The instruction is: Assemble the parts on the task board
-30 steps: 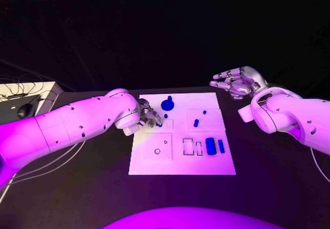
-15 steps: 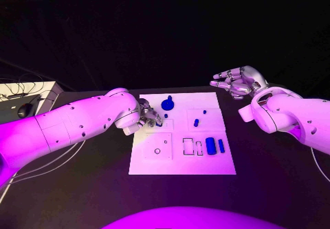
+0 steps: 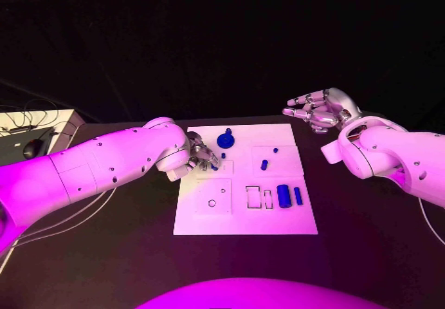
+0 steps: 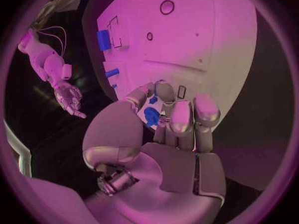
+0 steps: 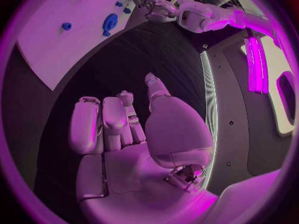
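Note:
The white task board [image 3: 243, 219] lies mid-table. My left hand [image 3: 202, 156] hovers over its left far part and pinches a small blue part [image 4: 151, 115] between thumb and fingers. A round blue part with a knob [image 3: 226, 139] stands near the far edge. A small peg [image 3: 275, 151] and a short blue piece [image 3: 264, 165] sit in the right far panel. A blue block [image 3: 283, 196] and a thin blue bar [image 3: 298, 196] lie at the right, beside two outlined slots [image 3: 253, 197]. My right hand [image 3: 320, 109] is raised beyond the board's far right corner, fingers apart, holding nothing.
A pale box with cables [image 3: 27, 138] stands at the table's far left. A round hole [image 3: 211, 204] shows in the board's near left panel. In the right wrist view the board [image 5: 56, 15] and the left hand [image 5: 156, 5] lie far off.
My left hand has stayed in place with the blue part in it. The right hand has stayed where it was.

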{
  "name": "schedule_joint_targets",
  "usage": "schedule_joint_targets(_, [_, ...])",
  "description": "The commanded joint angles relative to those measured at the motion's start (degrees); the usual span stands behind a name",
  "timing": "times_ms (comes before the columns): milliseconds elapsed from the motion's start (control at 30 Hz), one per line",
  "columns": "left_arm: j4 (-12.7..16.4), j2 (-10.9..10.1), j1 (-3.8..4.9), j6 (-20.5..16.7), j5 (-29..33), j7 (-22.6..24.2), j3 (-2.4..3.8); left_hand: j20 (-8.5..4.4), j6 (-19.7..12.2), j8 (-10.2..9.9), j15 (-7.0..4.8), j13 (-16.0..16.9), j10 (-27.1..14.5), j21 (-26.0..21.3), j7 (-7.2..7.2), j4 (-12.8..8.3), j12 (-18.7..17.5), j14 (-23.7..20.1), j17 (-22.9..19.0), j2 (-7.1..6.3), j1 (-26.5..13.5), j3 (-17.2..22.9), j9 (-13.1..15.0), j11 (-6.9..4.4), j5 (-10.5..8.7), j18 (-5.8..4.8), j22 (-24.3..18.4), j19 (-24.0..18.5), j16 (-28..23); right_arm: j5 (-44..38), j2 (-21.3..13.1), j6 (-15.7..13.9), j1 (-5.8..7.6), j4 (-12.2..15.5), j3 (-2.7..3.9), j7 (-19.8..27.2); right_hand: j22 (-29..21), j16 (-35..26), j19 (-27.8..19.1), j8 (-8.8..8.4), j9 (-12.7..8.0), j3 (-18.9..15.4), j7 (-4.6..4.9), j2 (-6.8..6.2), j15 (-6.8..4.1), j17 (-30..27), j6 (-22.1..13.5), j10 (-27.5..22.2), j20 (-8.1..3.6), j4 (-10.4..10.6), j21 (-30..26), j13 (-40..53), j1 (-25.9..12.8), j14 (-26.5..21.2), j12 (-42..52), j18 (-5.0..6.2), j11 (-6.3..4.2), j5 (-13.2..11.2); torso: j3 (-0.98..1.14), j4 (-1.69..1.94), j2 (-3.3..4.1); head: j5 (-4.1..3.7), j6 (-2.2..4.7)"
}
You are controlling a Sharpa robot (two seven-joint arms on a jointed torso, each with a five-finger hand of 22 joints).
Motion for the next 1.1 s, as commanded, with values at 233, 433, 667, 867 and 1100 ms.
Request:
schedule_joint_targets(233, [0.24,0.35,-0.23,1.46,0.12,0.05,-0.18,-0.13,11.11,0.38,0.10,-0.07,0.84,-0.05,-6.07,-0.16,0.16,0.45,0.10,1.77,2.19,-1.09,1.32,-0.04,-0.13,-1.18,0.31,0.45,0.47,-0.42,0.11,0.62,-0.02,-0.15,0.03,0.30,10.28,-0.08,4.64,0.18,0.08,0.02,0.45,0.18,0.01,0.08,-0.11,0.05,-0.12,-0.37,0.27,0.02,-0.37,0.09,0.07,0.57,-0.38,0.26,-0.02,0.00,-0.06,-0.03,-0.07])
schedule_joint_targets(433, [0.29,0.36,-0.23,0.94,-0.11,0.29,-0.17,-0.17,11.62,0.40,0.08,-0.16,1.38,0.13,-6.24,-0.27,-0.02,0.44,0.03,1.92,2.51,-1.77,1.09,-0.16,-0.13,-1.30,0.63,0.68,0.48,-0.42,0.12,0.64,-0.03,-0.16,0.03,0.31,10.28,-0.08,4.64,0.18,0.08,0.02,0.45,0.18,0.01,0.08,-0.11,0.05,-0.12,-0.37,0.27,0.02,-0.37,0.09,0.07,0.57,-0.38,0.26,-0.01,0.03,-0.03,-0.08,-0.01])
schedule_joint_targets(667, [0.32,0.44,-0.23,0.57,-0.35,0.50,-0.17,-0.28,11.60,0.28,0.00,-0.07,1.42,0.00,-6.21,-0.38,-0.29,0.40,-0.37,2.17,2.80,-2.21,0.92,-0.18,-0.53,-1.31,0.68,0.67,0.30,-0.42,0.15,0.67,-0.07,-0.20,0.03,0.33,10.27,-0.16,4.64,0.18,0.08,0.19,0.45,0.11,0.02,0.13,-0.13,0.09,-0.12,-0.42,0.23,0.03,-0.46,0.11,0.01,0.57,-0.38,0.31,0.00,0.03,0.00,-0.14,0.00])
schedule_joint_targets(867, [0.28,0.62,-0.23,0.14,-0.48,0.76,-0.17,-0.26,11.66,0.45,-0.01,0.08,1.48,-0.02,-6.39,0.24,-0.25,0.41,-0.43,2.49,3.38,-6.46,1.01,-0.20,-0.82,-1.32,0.87,0.74,0.41,-0.42,0.23,0.78,-0.15,-0.28,0.03,0.35,10.27,-0.16,4.64,0.18,0.08,0.19,0.45,0.11,0.02,0.13,-0.13,0.09,-0.12,-0.42,0.23,0.03,-0.46,0.11,0.01,0.57,-0.38,0.31,0.00,0.04,-0.01,-0.16,0.12])
schedule_joint_targets(1100, [0.20,0.65,-0.23,-0.15,-0.51,0.86,-0.17,-0.36,11.78,0.39,-0.08,0.16,1.41,-0.23,-6.46,2.49,-0.23,0.34,-0.66,2.04,4.00,-13.57,0.62,-0.34,-0.77,-1.36,1.07,0.77,0.44,-0.42,0.18,0.71,-0.22,-0.25,0.03,0.36,10.27,-0.16,4.64,0.18,0.08,0.19,0.45,0.11,0.02,0.13,-0.13,0.09,-0.12,-0.42,0.23,0.03,-0.46,0.11,0.01,0.57,-0.38,0.31,-0.03,0.03,0.02,-0.26,0.13])
